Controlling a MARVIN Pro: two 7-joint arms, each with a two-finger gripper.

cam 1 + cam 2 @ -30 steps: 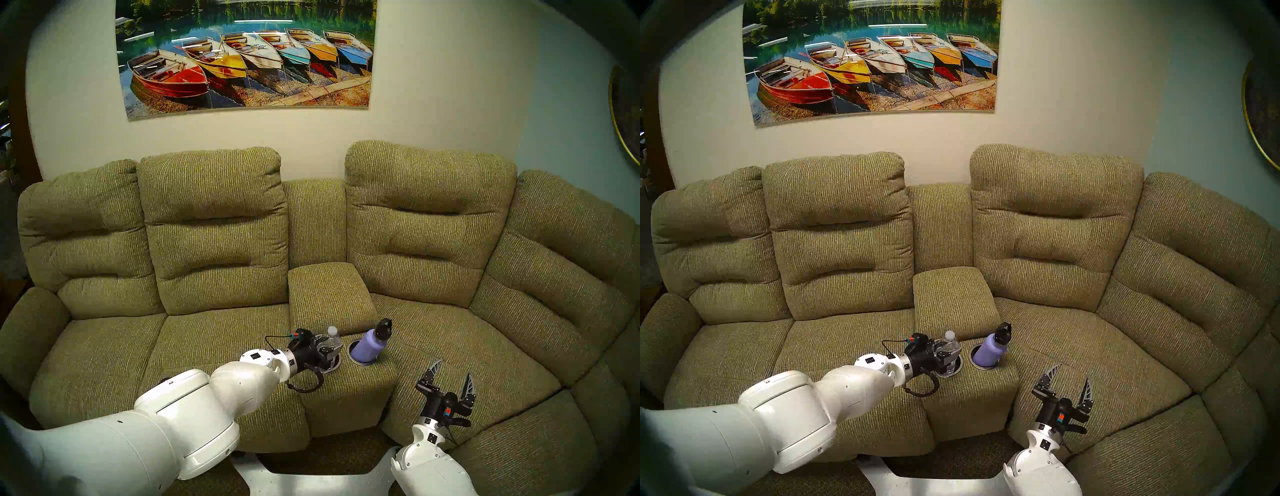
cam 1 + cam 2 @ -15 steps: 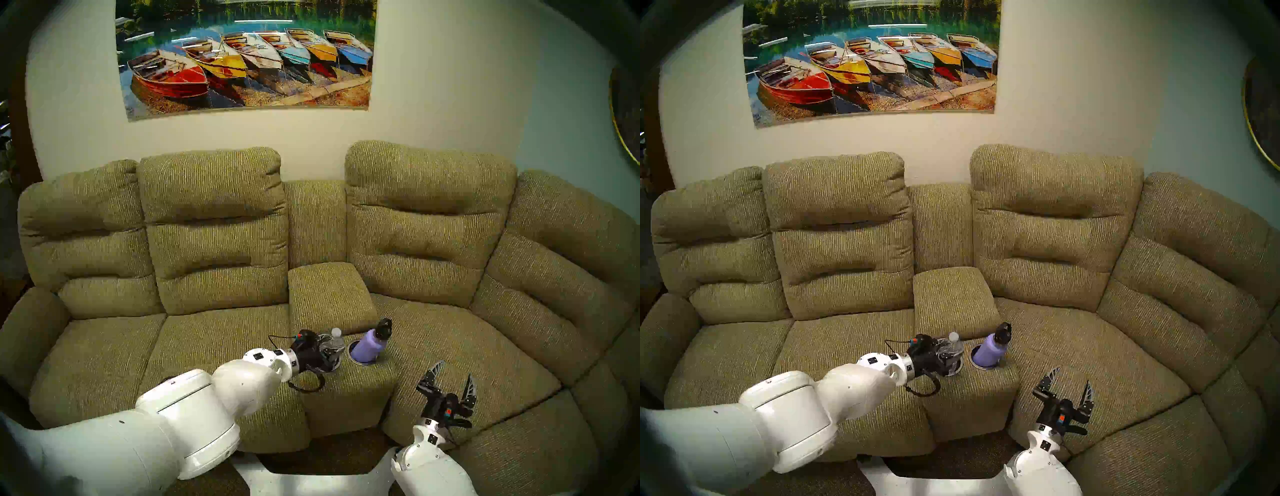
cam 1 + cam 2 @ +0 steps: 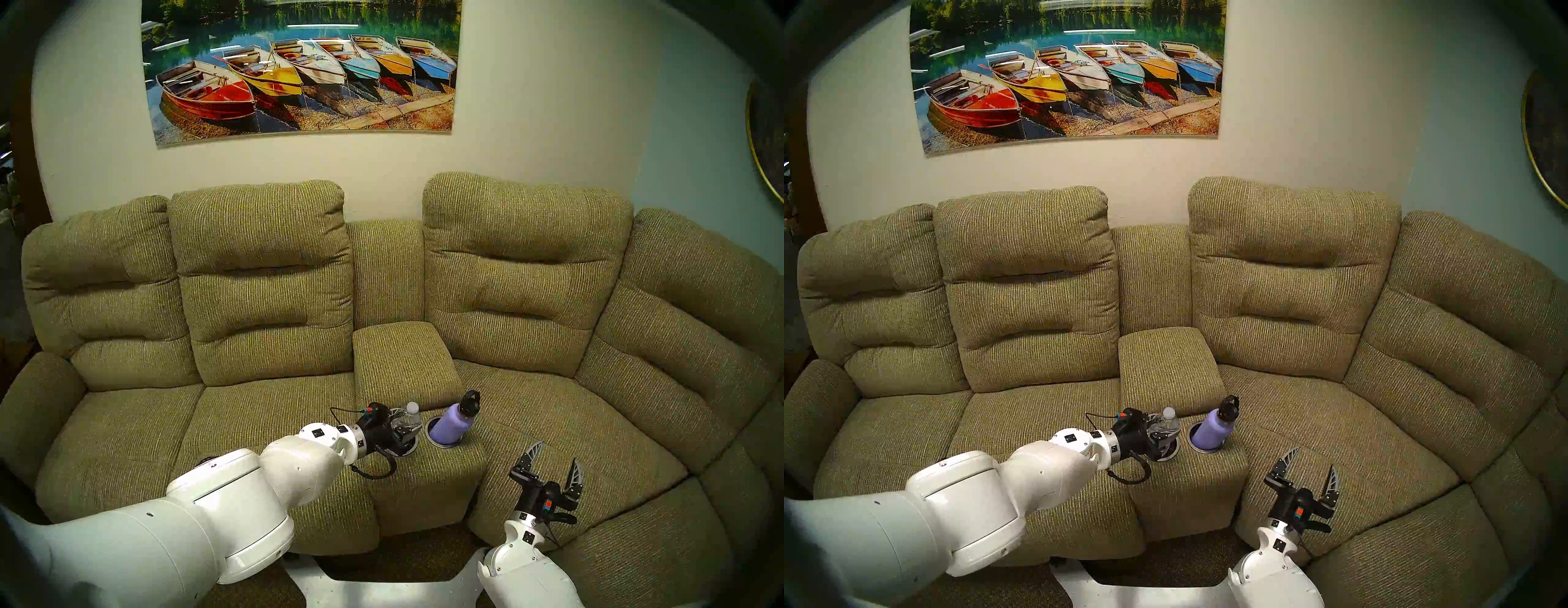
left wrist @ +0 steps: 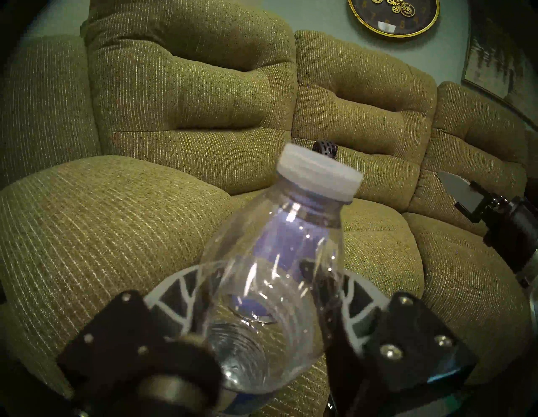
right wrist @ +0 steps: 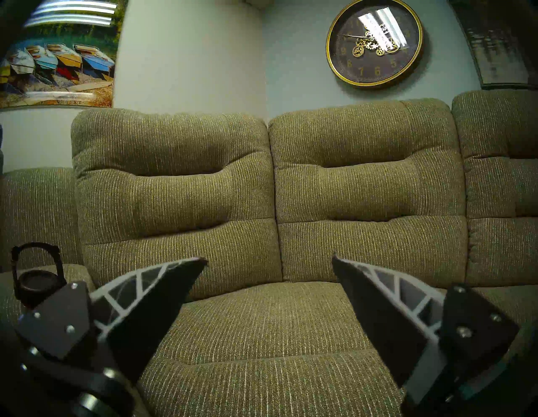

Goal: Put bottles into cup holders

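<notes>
Two grippers: right gripper [image 3: 553, 465] nearest, spread wide, empty. Left gripper [image 3: 403, 429] clamps clear bottle [image 3: 410, 417], axis tipped right, base over left cup holder [image 3: 409, 448]. Beyond: purple flask [image 3: 454, 424] leaning in right cup holder [image 3: 443, 441].

The left hand [image 3: 403, 431] hides the left cup holder [image 3: 410, 449] and the clear bottle's [image 3: 409, 418] base; the flask's [image 3: 452, 426] bottom is sunk from view.

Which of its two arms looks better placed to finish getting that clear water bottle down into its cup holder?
The left. The left gripper is clamped on the clear water bottle right over the left cup holder. The right gripper hangs open and empty over the seat, away from both holders.
</notes>
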